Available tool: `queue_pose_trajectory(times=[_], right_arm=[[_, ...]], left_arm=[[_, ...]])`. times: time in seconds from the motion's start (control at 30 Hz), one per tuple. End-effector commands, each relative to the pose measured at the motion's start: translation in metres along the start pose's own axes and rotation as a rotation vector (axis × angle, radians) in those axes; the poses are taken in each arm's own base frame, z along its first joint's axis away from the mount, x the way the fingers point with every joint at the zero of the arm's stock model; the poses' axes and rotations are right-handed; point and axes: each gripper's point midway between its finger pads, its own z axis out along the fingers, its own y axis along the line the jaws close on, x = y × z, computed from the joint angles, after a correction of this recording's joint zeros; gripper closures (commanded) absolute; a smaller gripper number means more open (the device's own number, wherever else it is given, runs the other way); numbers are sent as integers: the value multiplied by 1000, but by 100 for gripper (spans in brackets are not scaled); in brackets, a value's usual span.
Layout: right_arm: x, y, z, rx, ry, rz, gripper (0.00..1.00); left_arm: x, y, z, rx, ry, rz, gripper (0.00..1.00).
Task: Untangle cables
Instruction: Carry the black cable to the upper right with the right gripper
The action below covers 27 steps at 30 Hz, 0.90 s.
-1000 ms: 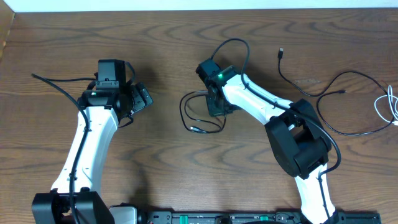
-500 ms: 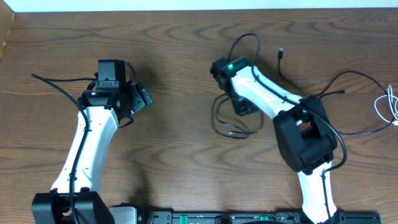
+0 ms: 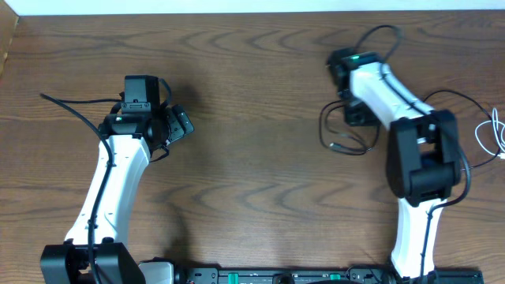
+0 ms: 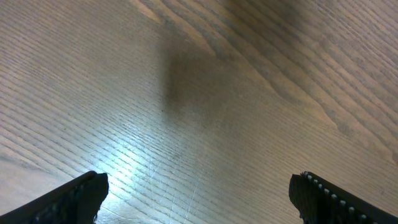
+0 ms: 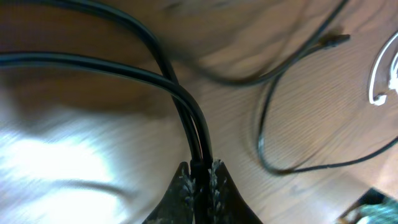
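My left claw (image 3: 180,125) is over the left half of the bench (image 3: 252,63), well apart from both cables. My right claw (image 3: 355,117) is over the right half, and the long cable (image 3: 335,146) is held looped in it. The short cable (image 3: 499,130) lies at the far right edge.

no readable text, labels, or signs
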Motion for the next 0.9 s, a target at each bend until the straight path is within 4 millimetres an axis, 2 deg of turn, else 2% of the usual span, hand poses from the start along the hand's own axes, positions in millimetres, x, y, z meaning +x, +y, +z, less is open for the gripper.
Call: queue_pose_trajectory(times=[0.0, 0.23, 0.47, 0.7, 0.8, 0.87], right_arm=[[-12, -27, 3, -26, -5, 87, 99], [-17, -86, 39, -17, 58, 231, 99], [-7, -127, 67, -59, 137, 362, 99], [2, -150, 86, -118, 192, 458, 99], [4, -152, 90, -160, 209, 487, 99], [5, -151, 91, -190, 219, 502, 96]], left_arm=[[-3, 2, 0, -12, -5, -7, 2], [-3, 2, 0, -12, -6, -7, 2], [-3, 2, 0, -12, -5, -7, 2], [-3, 2, 0, -12, -5, -7, 2], [-3, 2, 0, -12, -5, -7, 2], [-3, 2, 0, -12, -5, -7, 2]])
